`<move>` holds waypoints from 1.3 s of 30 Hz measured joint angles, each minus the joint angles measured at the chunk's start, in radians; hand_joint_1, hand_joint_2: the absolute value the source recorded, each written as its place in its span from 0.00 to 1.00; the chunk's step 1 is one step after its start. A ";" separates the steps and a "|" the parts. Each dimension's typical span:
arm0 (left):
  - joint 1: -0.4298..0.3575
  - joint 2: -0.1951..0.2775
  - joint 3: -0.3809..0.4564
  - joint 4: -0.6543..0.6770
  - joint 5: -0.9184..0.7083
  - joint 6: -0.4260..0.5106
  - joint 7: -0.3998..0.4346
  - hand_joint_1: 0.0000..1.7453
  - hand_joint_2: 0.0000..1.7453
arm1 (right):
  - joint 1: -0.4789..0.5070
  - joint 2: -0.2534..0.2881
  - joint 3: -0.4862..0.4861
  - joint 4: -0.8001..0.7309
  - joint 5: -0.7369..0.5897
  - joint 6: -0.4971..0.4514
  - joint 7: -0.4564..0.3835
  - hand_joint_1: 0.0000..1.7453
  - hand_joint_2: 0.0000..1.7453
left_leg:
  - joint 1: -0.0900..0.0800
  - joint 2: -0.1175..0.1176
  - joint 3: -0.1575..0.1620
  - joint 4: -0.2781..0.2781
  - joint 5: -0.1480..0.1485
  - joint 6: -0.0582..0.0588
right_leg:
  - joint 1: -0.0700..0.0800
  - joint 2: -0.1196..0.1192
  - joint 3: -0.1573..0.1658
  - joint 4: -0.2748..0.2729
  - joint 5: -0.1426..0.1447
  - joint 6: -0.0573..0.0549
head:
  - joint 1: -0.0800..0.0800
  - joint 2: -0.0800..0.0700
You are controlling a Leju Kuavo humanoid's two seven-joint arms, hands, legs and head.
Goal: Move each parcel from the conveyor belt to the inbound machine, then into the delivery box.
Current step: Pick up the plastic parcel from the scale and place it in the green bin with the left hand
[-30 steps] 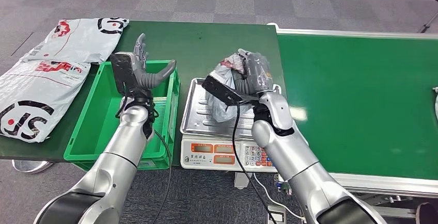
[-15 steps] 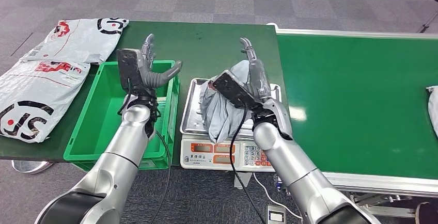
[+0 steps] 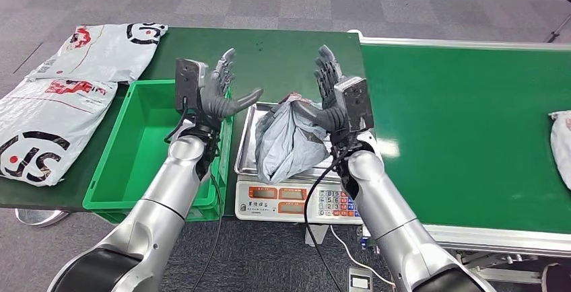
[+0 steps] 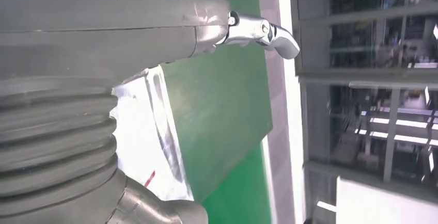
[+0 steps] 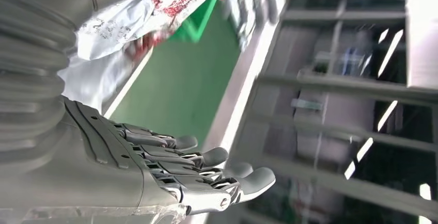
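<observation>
On scale tray (image 3: 248, 142): grey parcel (image 3: 286, 137) | green bin (image 3: 138, 147) | left hand (image 3: 219, 93), right hand (image 3: 333, 93) spread

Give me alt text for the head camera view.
A crumpled grey parcel sits on a scale's metal tray, with the robot's open left hand and right hand raised either side. An empty-looking green bin stands left.

Even, bright overhead light; glare on the scale tray (image 3: 250, 137) at 9 o'clock of the parcel (image 3: 286, 140). Right wrist view motion-blurred; windows mostly dark with bright streaks.
</observation>
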 joint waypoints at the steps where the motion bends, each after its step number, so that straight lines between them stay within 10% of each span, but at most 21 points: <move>1: 0.000 0.000 -0.013 -0.003 0.001 -0.006 0.005 0.00 1.00 | -0.003 0.001 -0.004 0.009 -0.032 0.018 -0.003 0.00 1.00 | 0.000 0.000 0.000 0.000 0.000 0.000 | 0.000 0.000 0.000 0.000 0.000 0.000 | 0.000 0.000; 29: -0.036 -0.011 -0.234 -0.008 -0.076 -0.264 0.094 0.00 1.00 | -0.101 -0.028 -0.095 0.227 -0.288 0.295 0.060 0.00 1.00 | -0.001 0.000 0.000 0.000 0.000 0.000 | -0.001 0.000 0.000 0.000 0.000 0.000 | 0.000 0.000; 33: 0.003 -0.022 -0.286 -0.027 -0.136 -0.262 0.044 0.93 1.00 | -0.099 -0.042 -0.109 0.227 -0.279 0.286 0.070 0.00 1.00 | -0.001 0.000 0.000 0.000 0.000 0.000 | -0.001 0.000 0.000 0.000 0.000 0.000 | 0.000 0.000; 39: 0.032 -0.038 -0.398 -0.018 -0.208 -0.336 -0.024 1.00 1.00 | -0.117 -0.065 -0.126 0.226 -0.275 0.257 0.073 0.00 1.00 | -0.001 0.000 0.000 0.000 0.000 0.000 | -0.001 0.000 0.000 0.000 0.000 0.000 | 0.000 0.000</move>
